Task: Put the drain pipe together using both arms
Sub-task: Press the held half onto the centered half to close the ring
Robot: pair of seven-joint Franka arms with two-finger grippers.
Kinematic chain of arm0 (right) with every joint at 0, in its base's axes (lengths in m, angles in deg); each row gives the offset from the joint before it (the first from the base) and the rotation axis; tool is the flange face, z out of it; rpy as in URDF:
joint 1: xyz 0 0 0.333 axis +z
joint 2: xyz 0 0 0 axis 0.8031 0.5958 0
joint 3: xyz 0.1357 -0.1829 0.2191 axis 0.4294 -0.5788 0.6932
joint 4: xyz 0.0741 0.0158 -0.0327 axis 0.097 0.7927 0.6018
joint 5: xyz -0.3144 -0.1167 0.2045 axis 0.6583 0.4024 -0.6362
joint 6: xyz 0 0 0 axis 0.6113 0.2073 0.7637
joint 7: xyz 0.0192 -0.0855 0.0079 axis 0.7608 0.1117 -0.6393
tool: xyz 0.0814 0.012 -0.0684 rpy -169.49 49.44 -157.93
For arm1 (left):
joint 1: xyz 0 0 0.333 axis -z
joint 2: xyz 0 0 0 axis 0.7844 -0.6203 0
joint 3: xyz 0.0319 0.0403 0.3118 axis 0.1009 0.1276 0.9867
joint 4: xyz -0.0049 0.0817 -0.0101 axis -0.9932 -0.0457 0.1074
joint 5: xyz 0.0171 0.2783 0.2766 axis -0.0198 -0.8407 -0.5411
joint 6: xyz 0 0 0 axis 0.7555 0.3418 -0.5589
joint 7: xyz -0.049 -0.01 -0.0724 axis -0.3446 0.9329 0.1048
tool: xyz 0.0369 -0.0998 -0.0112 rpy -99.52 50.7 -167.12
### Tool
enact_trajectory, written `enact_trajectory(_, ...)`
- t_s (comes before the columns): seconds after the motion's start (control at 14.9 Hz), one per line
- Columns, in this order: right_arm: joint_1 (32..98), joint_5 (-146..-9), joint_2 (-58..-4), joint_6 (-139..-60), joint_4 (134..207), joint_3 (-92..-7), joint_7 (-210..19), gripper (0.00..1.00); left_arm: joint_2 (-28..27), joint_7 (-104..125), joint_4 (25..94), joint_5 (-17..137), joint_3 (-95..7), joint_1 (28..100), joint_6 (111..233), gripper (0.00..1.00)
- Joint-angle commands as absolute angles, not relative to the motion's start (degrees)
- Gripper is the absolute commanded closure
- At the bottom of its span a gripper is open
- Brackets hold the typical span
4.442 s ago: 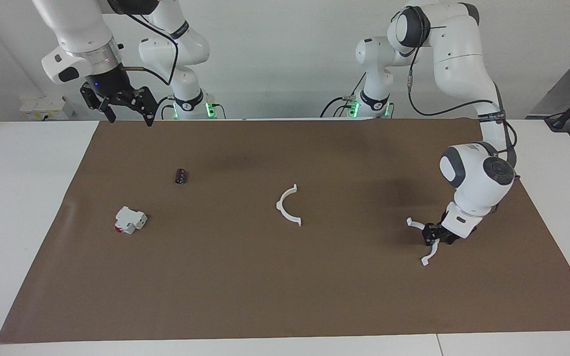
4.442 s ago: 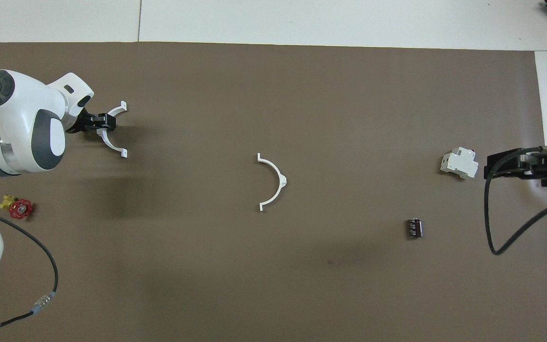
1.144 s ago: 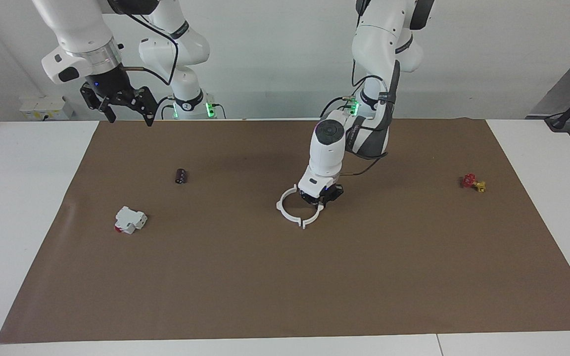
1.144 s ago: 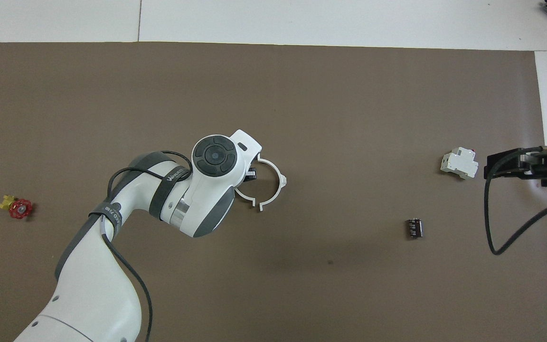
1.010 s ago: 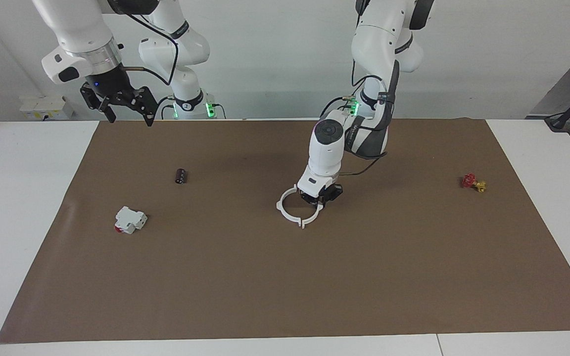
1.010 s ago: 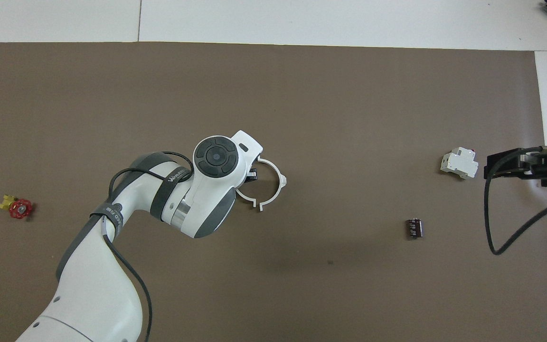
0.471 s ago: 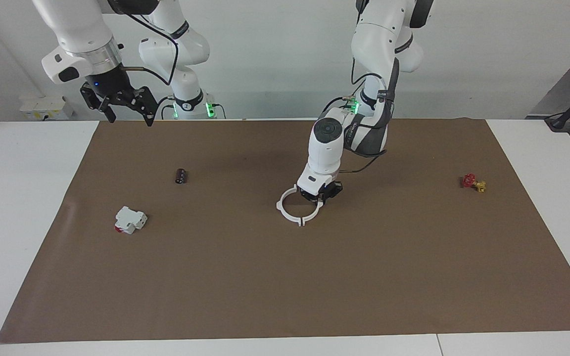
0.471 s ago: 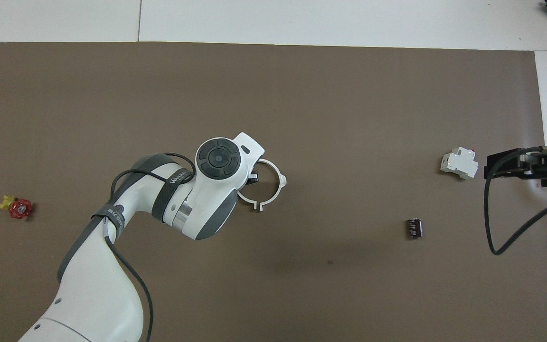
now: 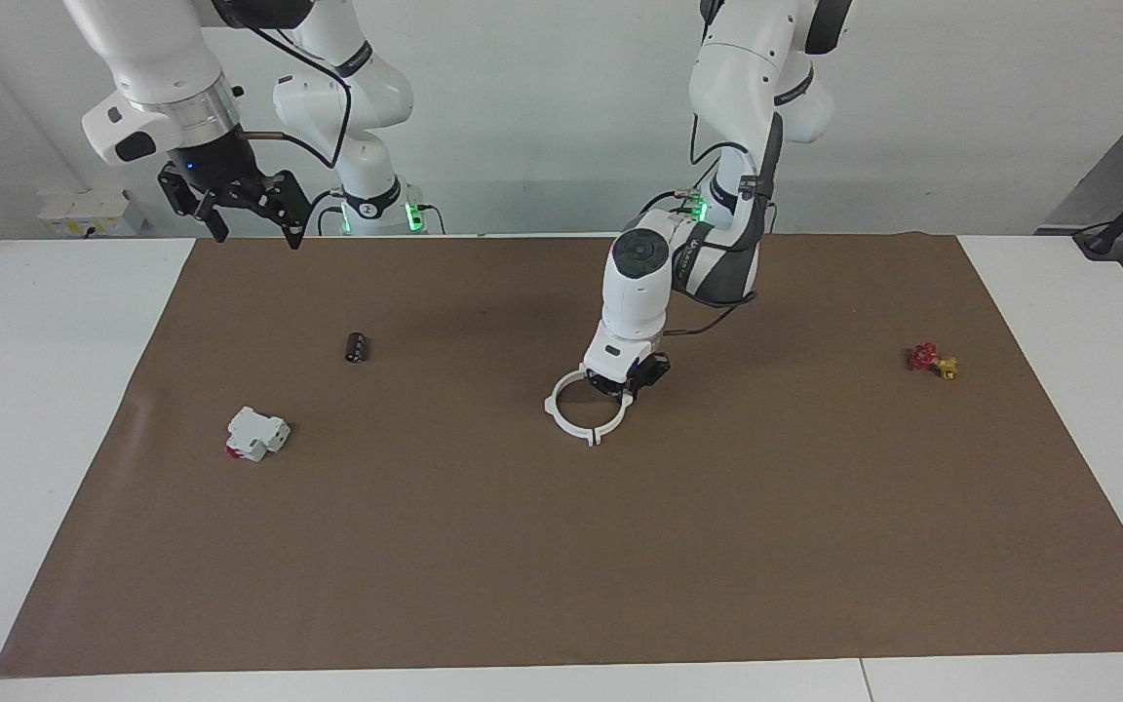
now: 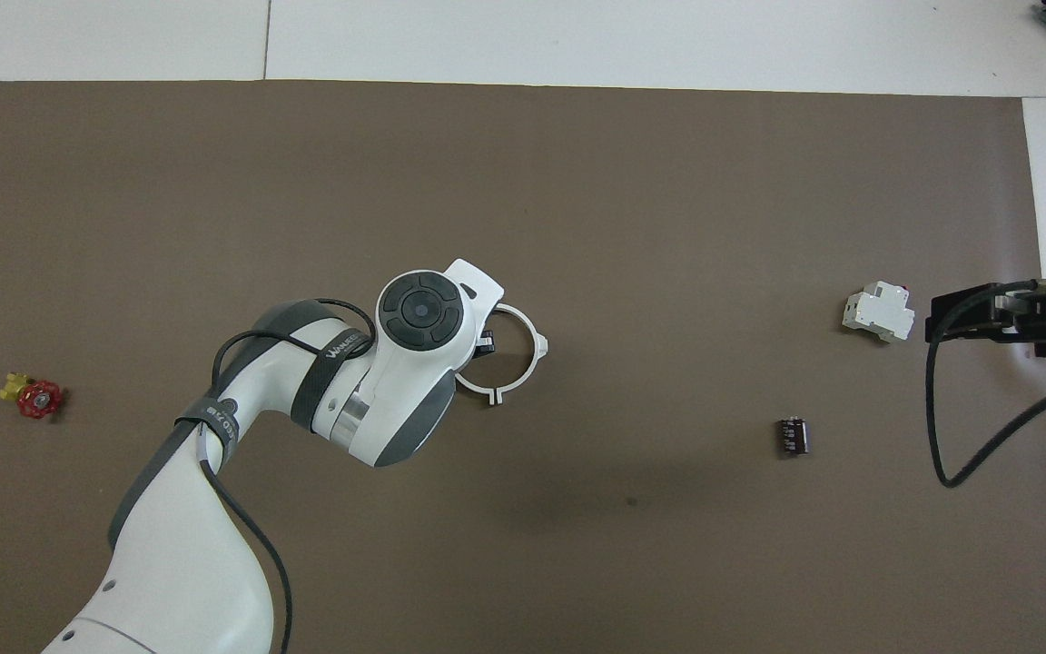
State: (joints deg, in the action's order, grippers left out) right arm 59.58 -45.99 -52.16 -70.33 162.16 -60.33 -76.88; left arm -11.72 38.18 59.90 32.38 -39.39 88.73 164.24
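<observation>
around: white block (image 9: pixel 256 434) lower left, dark cylinder (image 9: pixel 357 347) above it, red valve (image 9: pixel 931 360) right edge, none blocking | left hand (image 9: pixel 627 387) clamped on drain pipe (image 9: pixel 576 408), frame centre, arcs now closed into ring | right hand (image 9: pixel 248 213) spread, empty, waiting upper left | surface (image 9: pixel 561 546)

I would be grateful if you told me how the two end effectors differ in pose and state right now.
The left end effector is down at the mat, shut on one half of the drain pipe; the right end effector is open and holds nothing. The left works mid-table; the right waits raised over its own end. Both are black and two-fingered.
</observation>
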Motion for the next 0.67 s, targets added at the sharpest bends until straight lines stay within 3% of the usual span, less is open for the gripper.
enact_trajectory(0.0, 59.67, -47.16, -53.23, -69.72, 162.86, -60.75, -78.41, 0.00, -9.80, 40.19, 62.70, 31.05, -38.80, 89.63, 166.27, 1.00)
enact_trajectory(0.61, 59.67, -47.16, -53.23, -69.72, 162.86, -60.75, -78.41, 0.00, -9.71, 39.31, 63.76, 31.05, -38.72, 89.54, 168.99, 1.00)
